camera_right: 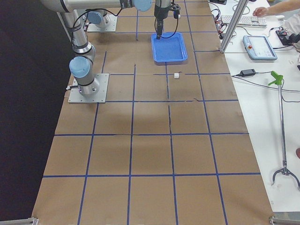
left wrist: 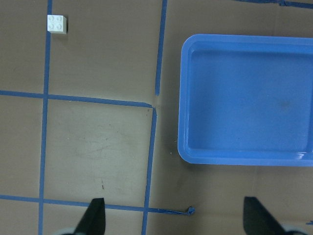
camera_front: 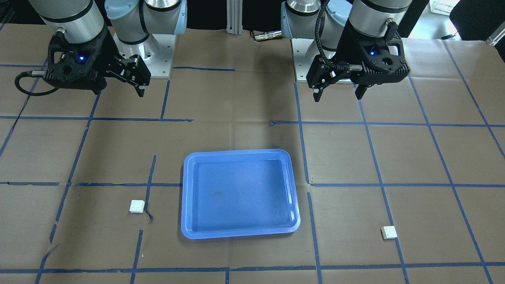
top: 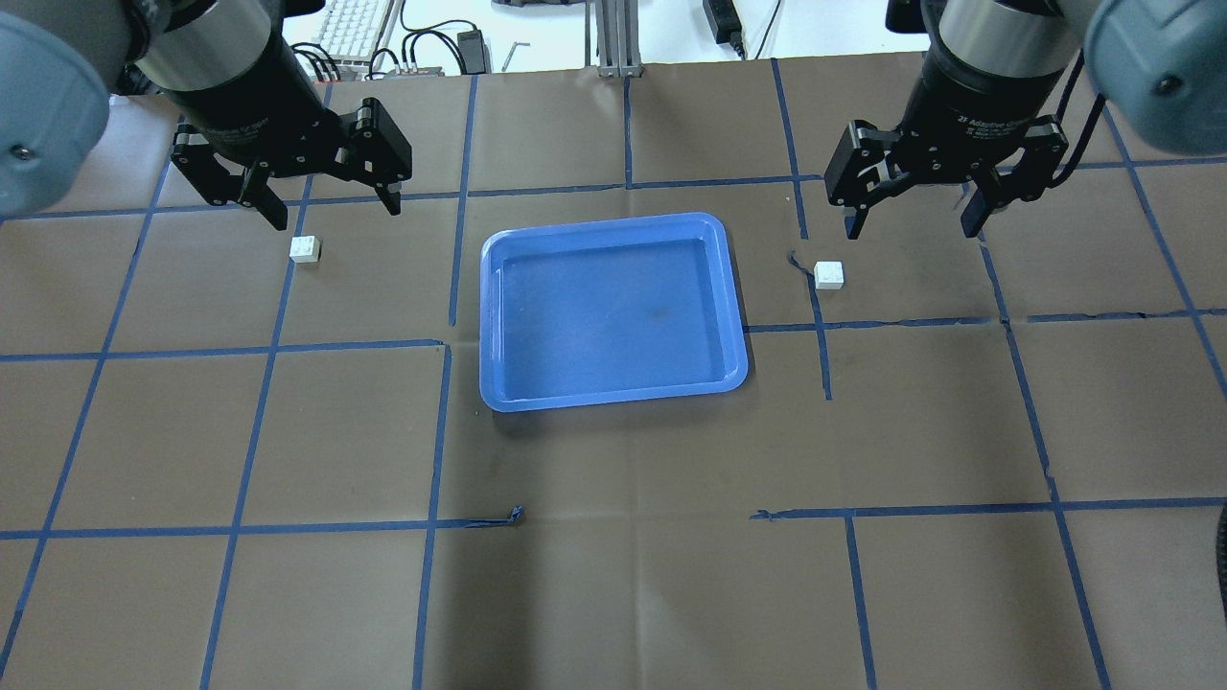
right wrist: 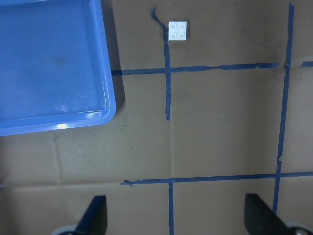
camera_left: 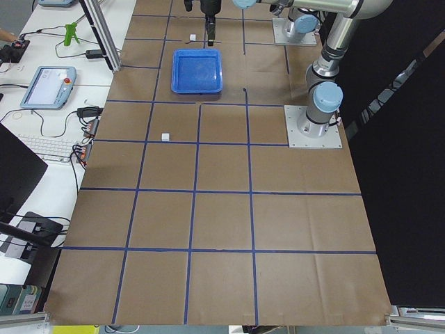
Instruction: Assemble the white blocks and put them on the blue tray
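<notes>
The blue tray (top: 613,224) lies empty in the middle of the table. One white block (top: 306,249) sits on the paper to the tray's left, just below my left gripper (top: 335,213), which hangs above the table open and empty. The other white block (top: 829,275) sits to the tray's right, below and left of my right gripper (top: 911,230), also open and empty. The left wrist view shows its block (left wrist: 57,24) at top left and the tray (left wrist: 185,98) at right. The right wrist view shows its block (right wrist: 178,31) at the top and the tray (right wrist: 110,88) at left.
Brown paper with a grid of blue tape lines (top: 451,345) covers the table. The arm bases (camera_front: 158,59) stand on plates at the robot's edge. A keyboard (top: 355,24) and cables lie beyond the far edge.
</notes>
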Motion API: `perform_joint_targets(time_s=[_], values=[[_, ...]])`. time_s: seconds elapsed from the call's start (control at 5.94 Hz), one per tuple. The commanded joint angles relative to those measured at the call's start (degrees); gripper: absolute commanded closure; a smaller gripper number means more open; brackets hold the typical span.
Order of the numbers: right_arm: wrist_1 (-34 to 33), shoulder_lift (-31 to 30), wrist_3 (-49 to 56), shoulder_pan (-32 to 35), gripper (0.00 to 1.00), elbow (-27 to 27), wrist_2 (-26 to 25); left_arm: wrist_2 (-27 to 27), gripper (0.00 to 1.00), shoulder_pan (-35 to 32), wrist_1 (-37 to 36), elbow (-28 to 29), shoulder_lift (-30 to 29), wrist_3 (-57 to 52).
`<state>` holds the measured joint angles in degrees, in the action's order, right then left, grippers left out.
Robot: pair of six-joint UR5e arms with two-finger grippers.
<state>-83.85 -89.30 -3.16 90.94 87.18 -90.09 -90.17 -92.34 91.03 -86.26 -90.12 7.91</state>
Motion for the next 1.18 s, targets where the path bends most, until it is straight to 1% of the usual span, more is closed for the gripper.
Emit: perform_joint_targets(time_s=[0.0,0.67,0.84,1.01], values=[[0.00,0.00,0.00,-0.06,0.00,0.09,0.00,0.08,0.01,0.05,0.12,-0.14,0.21,-0.09],[0.00,-0.09,1.49,0.12,0.00,0.00,0.00,-0.53,0.01,0.40,0.12,-0.32,0.21,-0.17],[0.00,-0.09,5.76,0.12,0.00,0.00,-0.09,-0.80,0.01,0.84,0.55,-0.32,0.65,-1.65],[0.00,-0.35,11.46,0.12,0.00,0.00,0.00,-0.80,0.01,3.11,0.47,-0.32,1.09,-5.32]])
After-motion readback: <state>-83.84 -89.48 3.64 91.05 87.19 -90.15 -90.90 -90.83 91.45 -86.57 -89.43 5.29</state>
